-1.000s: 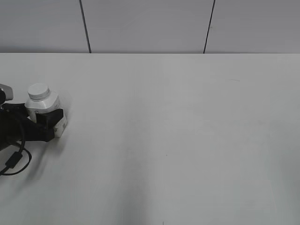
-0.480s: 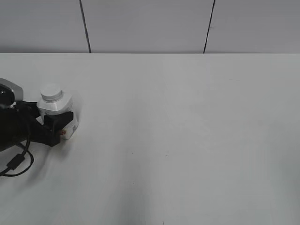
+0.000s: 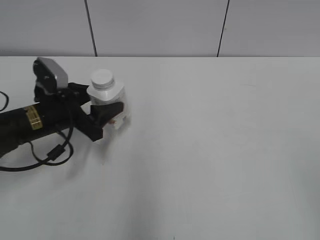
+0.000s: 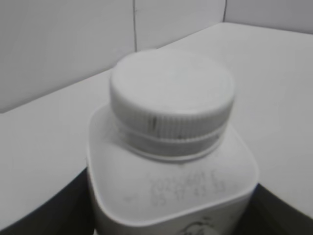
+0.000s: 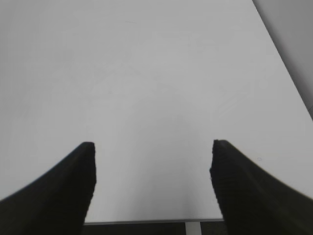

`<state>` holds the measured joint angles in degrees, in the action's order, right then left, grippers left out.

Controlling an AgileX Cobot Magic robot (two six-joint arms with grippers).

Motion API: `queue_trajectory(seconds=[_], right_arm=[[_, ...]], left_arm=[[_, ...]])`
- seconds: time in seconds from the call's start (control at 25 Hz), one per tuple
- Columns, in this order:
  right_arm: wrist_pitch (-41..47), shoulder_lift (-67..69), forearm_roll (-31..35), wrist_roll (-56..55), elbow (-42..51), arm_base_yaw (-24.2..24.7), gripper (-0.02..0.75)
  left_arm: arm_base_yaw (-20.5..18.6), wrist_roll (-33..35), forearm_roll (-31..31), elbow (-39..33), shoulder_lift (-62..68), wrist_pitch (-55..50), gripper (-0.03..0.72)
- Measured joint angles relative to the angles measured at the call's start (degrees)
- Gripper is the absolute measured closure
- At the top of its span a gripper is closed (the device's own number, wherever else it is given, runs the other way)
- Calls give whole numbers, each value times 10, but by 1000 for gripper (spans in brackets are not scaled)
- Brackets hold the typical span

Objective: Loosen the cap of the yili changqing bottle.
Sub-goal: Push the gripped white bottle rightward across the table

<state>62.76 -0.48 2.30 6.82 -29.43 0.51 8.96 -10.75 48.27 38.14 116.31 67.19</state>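
Left gripper fingers pinch the bottle body, apparently lifted. Hold it upright; right gripper fingers, spread, must grasp the cap.

A plain white table fills most of the frame, and across the top runs a pale grey wall split by two thin dark vertical seams, upper left and upper right
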Motion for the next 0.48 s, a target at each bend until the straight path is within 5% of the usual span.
queue_trajectory(seconds=[0.48], right_arm=[[0,0,0,0,0,0,160]], left_arm=[[150,-95,-5,149,22,-30,239]])
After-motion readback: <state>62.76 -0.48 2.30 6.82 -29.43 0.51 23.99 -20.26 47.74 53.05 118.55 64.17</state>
